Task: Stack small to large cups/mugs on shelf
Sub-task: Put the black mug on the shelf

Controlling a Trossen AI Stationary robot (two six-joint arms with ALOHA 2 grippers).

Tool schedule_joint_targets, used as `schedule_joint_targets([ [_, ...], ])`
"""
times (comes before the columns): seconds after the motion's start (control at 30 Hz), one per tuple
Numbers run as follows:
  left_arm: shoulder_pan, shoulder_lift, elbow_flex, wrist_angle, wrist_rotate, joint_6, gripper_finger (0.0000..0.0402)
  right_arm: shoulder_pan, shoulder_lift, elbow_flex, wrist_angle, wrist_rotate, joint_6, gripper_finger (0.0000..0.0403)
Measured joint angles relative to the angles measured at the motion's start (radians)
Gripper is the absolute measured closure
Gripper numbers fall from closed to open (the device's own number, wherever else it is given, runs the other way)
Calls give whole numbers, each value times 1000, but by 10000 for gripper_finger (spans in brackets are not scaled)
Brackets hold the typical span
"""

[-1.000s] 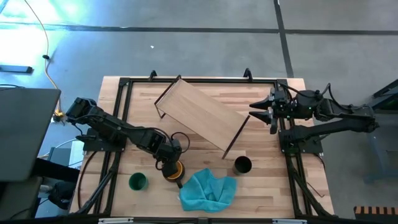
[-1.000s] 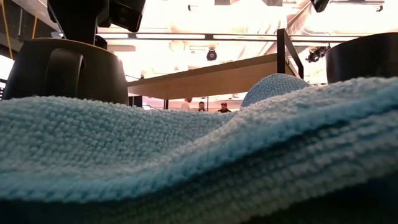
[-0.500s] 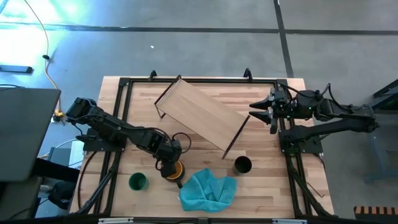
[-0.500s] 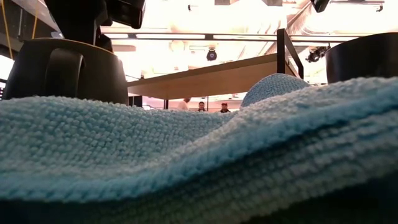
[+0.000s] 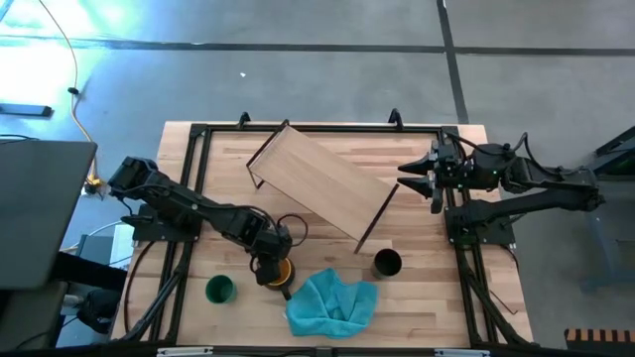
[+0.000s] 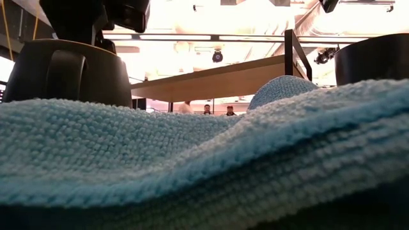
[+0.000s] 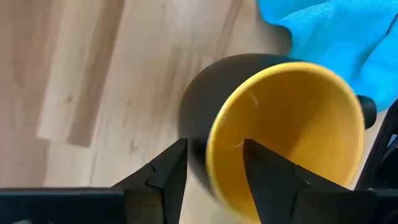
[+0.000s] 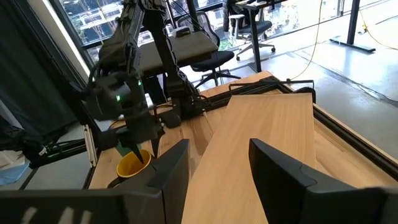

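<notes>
1. Left gripper (image 7: 211,171) straddles the yellow mug's (image 5: 279,270) rim, fingers apart, beside the cloth (image 5: 332,300) on the desk (image 5: 417,223).
2. Grasping step; next: close, lift toward the shelf (image 5: 319,181).
3. Right gripper (image 5: 417,175) waits open.

I saw a crumpled teal cloth (image 5: 332,303) lying at the table's (image 5: 417,297) near edge, and office chairs (image 8: 245,28) stood beyond the table.
</notes>
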Motion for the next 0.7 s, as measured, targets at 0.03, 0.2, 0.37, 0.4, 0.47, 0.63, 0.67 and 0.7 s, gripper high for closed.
schedule_joint_targets([
  [0.03, 0, 3, -1, -6, 3, 1, 257, 0, 1, 0, 0, 0, 2, 245],
  [0.2, 0, 1, -1, -2, -5, 1, 257, 0, 0, 0, 0, -4, 3, 245],
  [0.37, 0, 0, -1, -9, -11, 0, 259, 0, 0, 0, 0, -5, 10, 245],
  [0.4, 0, 0, -1, -7, -19, -2, 263, 0, 0, 0, 0, -5, 10, 245],
  [0.47, 0, 0, -1, -9, -30, -2, 278, 0, 0, 0, 0, -5, 10, 245],
  [0.63, 0, 0, -1, -12, -38, 2, 350, 0, 0, 0, -1, -6, 10, 245],
  [0.67, 0, 1, -1, -12, -43, 6, 366, 0, 0, 0, -1, -6, 10, 245],
  [0.7, 0, 2, -1, -20, -46, 10, 380, 0, 0, 0, -2, -6, 10, 245],
])
